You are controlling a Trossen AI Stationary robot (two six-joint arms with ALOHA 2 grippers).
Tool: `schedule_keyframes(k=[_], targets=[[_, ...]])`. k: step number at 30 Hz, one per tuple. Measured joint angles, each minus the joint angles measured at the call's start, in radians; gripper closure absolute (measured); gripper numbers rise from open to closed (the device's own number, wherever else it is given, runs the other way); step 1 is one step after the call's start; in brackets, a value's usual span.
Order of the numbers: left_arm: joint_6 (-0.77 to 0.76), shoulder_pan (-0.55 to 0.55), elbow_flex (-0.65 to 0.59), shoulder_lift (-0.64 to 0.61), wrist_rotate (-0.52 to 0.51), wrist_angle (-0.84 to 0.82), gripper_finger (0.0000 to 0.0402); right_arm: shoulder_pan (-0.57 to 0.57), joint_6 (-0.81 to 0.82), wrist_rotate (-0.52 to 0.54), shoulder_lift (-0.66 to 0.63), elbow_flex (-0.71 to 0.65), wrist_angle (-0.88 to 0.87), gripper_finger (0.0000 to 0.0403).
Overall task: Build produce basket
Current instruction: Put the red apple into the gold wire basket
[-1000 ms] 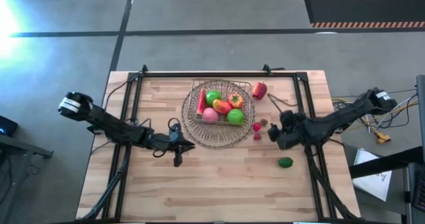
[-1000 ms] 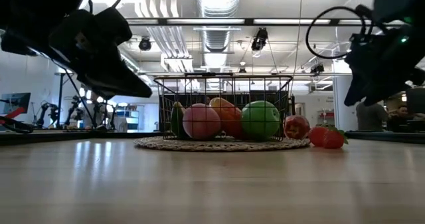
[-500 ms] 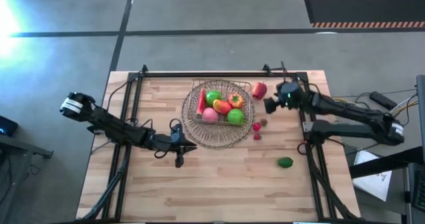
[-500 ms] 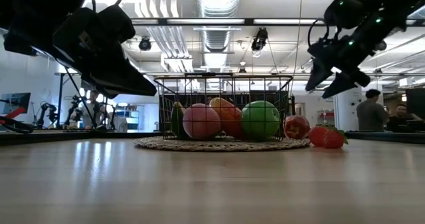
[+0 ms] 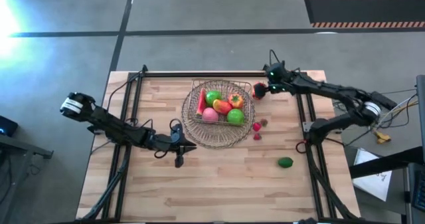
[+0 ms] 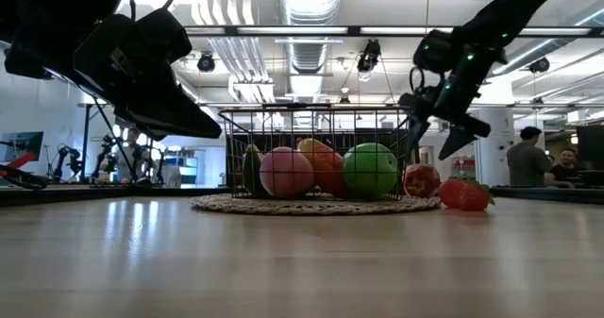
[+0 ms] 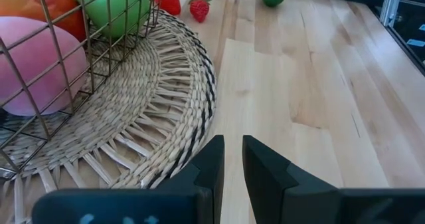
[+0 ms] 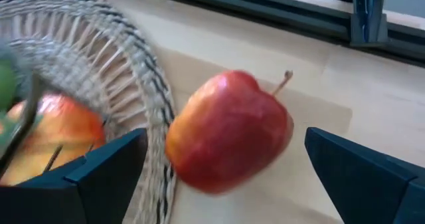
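Observation:
The wire basket (image 5: pixel 219 103) stands on a round woven mat (image 5: pixel 214 136) at the table's far middle. It holds green apples, an orange piece, a pink piece and a red slice. A red apple (image 5: pixel 257 91) lies on the table at the basket's right, by the mat's rim. My right gripper (image 8: pixel 226 144) is open and hangs above this apple (image 8: pixel 232 127), one finger to each side, clear of it in the low view (image 6: pixel 429 139). My left gripper (image 5: pixel 184 146) is shut and empty, off the table near the mat's front left rim (image 7: pixel 166 117).
Two strawberries (image 5: pixel 256 131) and a small brown piece (image 5: pixel 264 123) lie right of the mat. A dark green piece (image 5: pixel 285 161) lies nearer the front right. Black frame rails run along the table's left, right and far edges. People stand in the room beyond.
My right gripper has swung from the table's right side toward the far edge and the basket. It now hangs over the red apple. The produce and the basket have stayed put.

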Motion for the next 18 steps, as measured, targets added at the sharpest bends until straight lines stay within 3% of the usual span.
schedule_keyframes(k=[9,18], targets=[[-0.003,0.000,-0.016,0.002,0.000,-0.003,0.0363,-0.017,0.080,0.013,0.180,0.122,-0.040,0.0003],[-0.004,0.000,-0.017,0.002,0.000,-0.002,0.0363,-0.029,0.104,0.003,0.240,0.146,-0.078,0.0003]])
